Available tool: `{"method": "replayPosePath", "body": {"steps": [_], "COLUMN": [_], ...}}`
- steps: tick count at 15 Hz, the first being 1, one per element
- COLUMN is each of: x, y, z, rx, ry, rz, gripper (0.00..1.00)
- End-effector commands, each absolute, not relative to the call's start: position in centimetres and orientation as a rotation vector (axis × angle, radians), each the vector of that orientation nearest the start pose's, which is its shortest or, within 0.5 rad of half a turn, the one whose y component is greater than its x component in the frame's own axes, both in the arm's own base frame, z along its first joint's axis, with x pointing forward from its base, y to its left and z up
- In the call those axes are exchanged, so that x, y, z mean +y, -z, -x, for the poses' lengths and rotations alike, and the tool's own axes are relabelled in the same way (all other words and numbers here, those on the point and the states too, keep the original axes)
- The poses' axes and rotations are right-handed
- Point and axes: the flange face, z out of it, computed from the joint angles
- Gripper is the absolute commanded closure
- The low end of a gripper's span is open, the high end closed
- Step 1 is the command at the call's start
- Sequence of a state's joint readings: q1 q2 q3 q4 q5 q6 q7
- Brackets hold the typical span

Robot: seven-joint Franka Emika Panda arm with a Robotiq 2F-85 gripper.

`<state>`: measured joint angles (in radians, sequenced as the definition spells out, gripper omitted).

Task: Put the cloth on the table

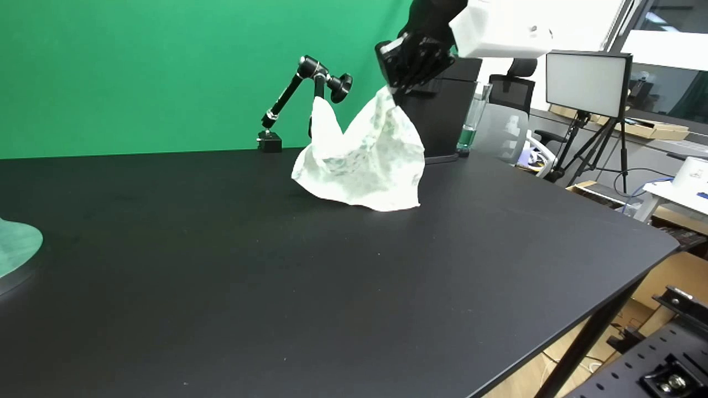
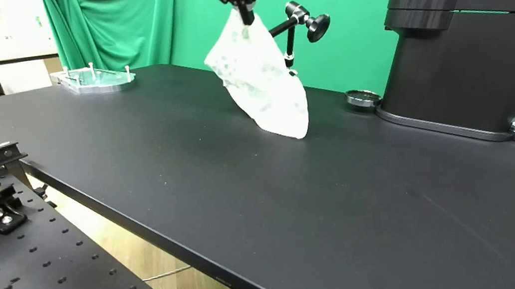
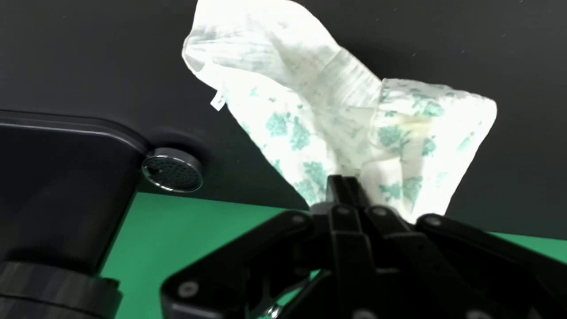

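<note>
Cloth [image 1: 362, 163]: hanging over the far part of the table [image 1: 265, 276], left of the machine [image 2: 435, 79] in both exterior views.
Fingers [image 3: 337, 191]: clamped on the cloth near its top; in the wrist view we see it spread away from them in 2 lobes.
Cloth's long axis: down from the gripper [image 2: 247, 21], slanting right to the low corner [image 2: 297, 131] in an exterior view.
Loose corner [image 1: 323, 113]: juts up to the left of the fingers in an exterior view, overlapping the stand [image 1: 285, 98]; touching or apart, we cannot tell.
Cloth to table: the lower edge is near the surface; whether it touches, we cannot tell.
Arm [image 1: 492, 33]: just 1, reaching in from above, so we have no nearer hand to weigh.
Move for the cloth: it lies below the fingers, so we would lower straight down until more of it rests on the table, then part the fingers. We judge that easing clear of the stand, this lowering and release remain.
Stand risk: the loose corner could snag there; we would ease away before lowering.
Cloth's handling: limp, we expect, so it may settle in a heap.
</note>
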<state>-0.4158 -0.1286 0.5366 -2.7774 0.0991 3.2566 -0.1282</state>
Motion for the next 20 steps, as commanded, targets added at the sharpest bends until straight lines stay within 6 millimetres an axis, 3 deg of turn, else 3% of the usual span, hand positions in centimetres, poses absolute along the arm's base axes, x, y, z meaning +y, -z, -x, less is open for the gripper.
{"method": "replayPosePath", "body": {"steps": [1,12,16,20], "x": [5.9,8.7,9.5,10.0], "y": [-28.9,-19.5,-18.0,-18.4], "z": [-42.1,-39.1,-38.2,-38.4], "rx": [-0.313,-0.423,-0.484,-0.560], "ry": [0.804,0.325,0.234,0.258], "rz": [3.035,3.006,2.996,3.010], "gripper": [1.00,1.00,1.00,1.00]}}
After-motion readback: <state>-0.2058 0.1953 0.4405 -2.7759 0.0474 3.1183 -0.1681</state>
